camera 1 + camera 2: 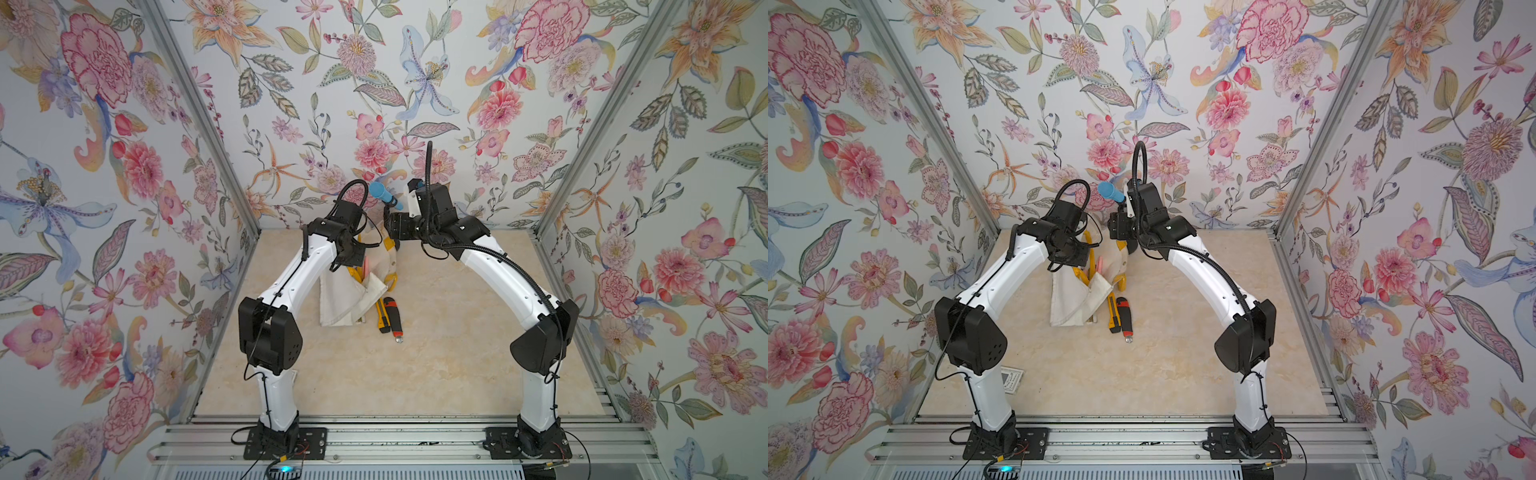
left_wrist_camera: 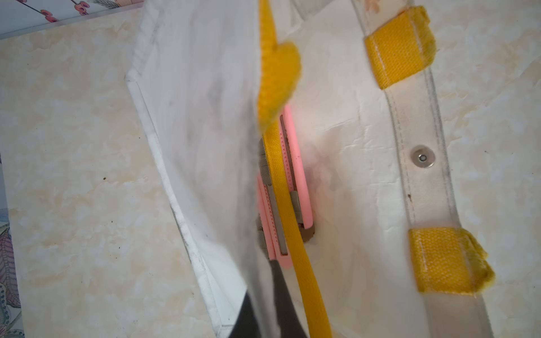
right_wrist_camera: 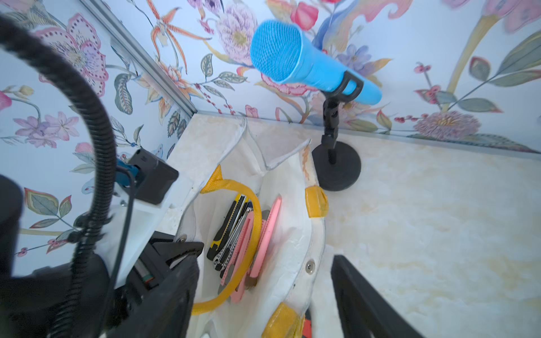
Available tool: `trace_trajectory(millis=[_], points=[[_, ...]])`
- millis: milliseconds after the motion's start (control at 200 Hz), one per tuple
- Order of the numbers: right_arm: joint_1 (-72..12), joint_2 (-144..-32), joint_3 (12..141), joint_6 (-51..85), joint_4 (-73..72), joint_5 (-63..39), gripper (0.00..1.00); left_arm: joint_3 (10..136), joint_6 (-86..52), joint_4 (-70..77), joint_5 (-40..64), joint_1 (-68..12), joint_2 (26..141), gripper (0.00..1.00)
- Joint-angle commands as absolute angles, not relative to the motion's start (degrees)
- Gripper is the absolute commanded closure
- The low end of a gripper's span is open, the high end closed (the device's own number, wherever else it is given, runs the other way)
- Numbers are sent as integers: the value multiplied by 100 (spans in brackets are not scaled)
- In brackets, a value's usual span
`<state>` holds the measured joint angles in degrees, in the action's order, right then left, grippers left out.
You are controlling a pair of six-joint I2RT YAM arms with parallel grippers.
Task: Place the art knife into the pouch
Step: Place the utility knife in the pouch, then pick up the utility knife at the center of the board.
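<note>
**A:** At the middle rear of the table (image 1: 457, 353), both your arms bend inward over the pouch (image 1: 340, 303). Your left gripper (image 2: 260, 285) is clamped on its canvas rim, holding the mouth up.

**B:** Your right gripper (image 3: 265, 259) hangs above that mouth, jaws wide apart, nothing between them.

**A:** Your art knife (image 3: 268, 231), slim and pink, lies inside the pouch against the lining, beside other knives that a yellow handle (image 3: 257, 222) crosses.

**B:** Your right wrist view shows that whole bundle, while your left wrist view shows only pink ones. The top views add a yellow knife (image 1: 380, 314) and a red-and-black knife (image 1: 395, 318) on the table just beside the pouch.
</note>
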<state>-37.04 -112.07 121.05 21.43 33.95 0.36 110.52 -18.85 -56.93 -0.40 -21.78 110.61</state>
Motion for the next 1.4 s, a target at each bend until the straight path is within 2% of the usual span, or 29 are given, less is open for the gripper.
trace_trajectory(millis=[0, 325, 640, 1076, 1396], points=[[-3748, -11022, 11404, 2082, 3566, 459, 23, 11341, -1758, -5619, -131, -2239, 11187, 100], [-3799, -9927, 8925, 2223, 3233, 787, 21, 11665, -1767, -5767, -102, -2186, 11425, 100], [-4349, -10090, 7749, 2184, 2741, 835, 20, 11723, -1826, -5897, -98, -2100, 11485, 100], [-4512, -10995, 7760, 2276, 2275, 318, 23, 10958, -2039, -5764, -114, -1838, 11086, 100], [-4592, -11455, 8075, 2270, 2340, 356, 24, 10749, -2043, -5735, -142, -1805, 10934, 100]])
